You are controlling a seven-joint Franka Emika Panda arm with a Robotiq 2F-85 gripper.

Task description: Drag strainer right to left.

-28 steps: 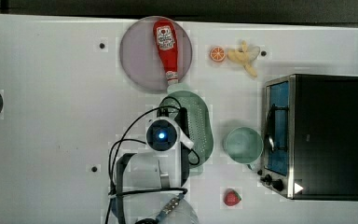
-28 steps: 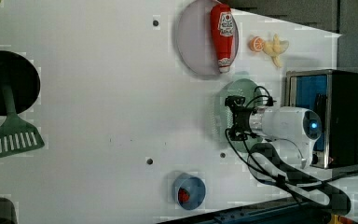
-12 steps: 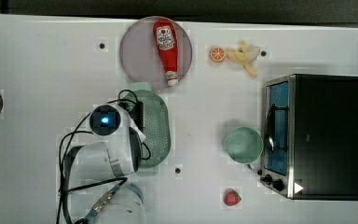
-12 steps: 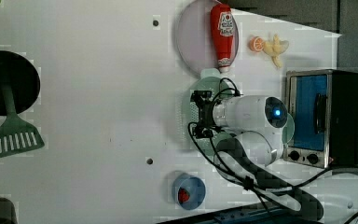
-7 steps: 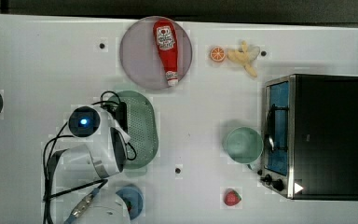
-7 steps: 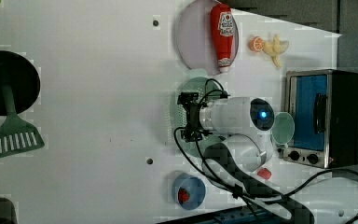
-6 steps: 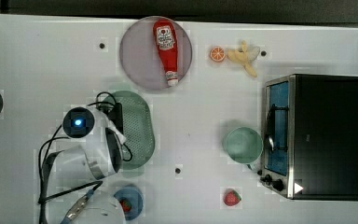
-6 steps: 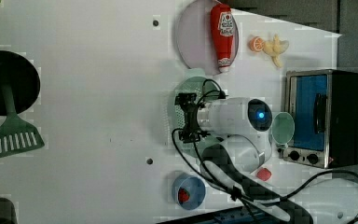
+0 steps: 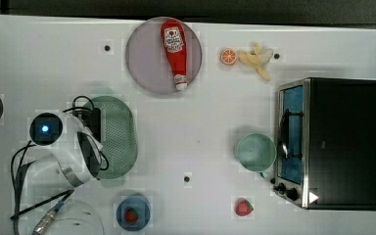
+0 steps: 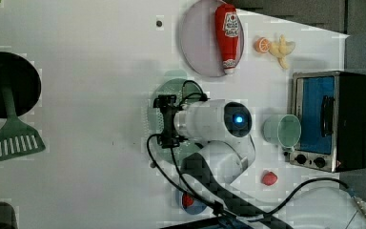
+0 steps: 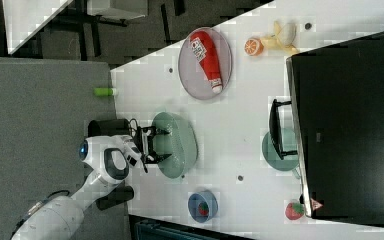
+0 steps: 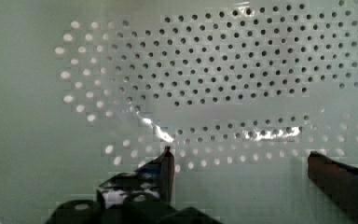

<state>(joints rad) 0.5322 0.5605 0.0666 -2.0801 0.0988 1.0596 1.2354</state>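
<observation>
The strainer (image 9: 120,139), a pale mint-green oval colander with a dotted bottom, lies at the top view's left of centre. My gripper (image 9: 97,125) reaches down into it from the top view's left. In the wrist view the strainer's perforated bottom (image 12: 205,70) is close ahead, and my gripper (image 12: 242,163) stands open, its two dark fingertips wide apart inside the bowl. The right view shows the gripper (image 11: 161,145) with both fingers spread over the strainer (image 11: 182,145). The arm covers most of the strainer (image 10: 170,87) in the left view.
A plate (image 9: 144,54) with a ketchup bottle (image 9: 175,49) lies just beyond the strainer. A mint cup (image 9: 256,152) stands by the toaster oven (image 9: 333,142). A blue bowl (image 9: 133,213), a strawberry (image 9: 243,207), an orange slice (image 9: 228,56) and a banana (image 9: 256,58) are around. A black pan (image 10: 5,83) and spatula (image 10: 14,138) lie far off.
The arm and the strainer have slid together toward the top view's left, away from the cup and oven. The gripper has stayed open inside the strainer.
</observation>
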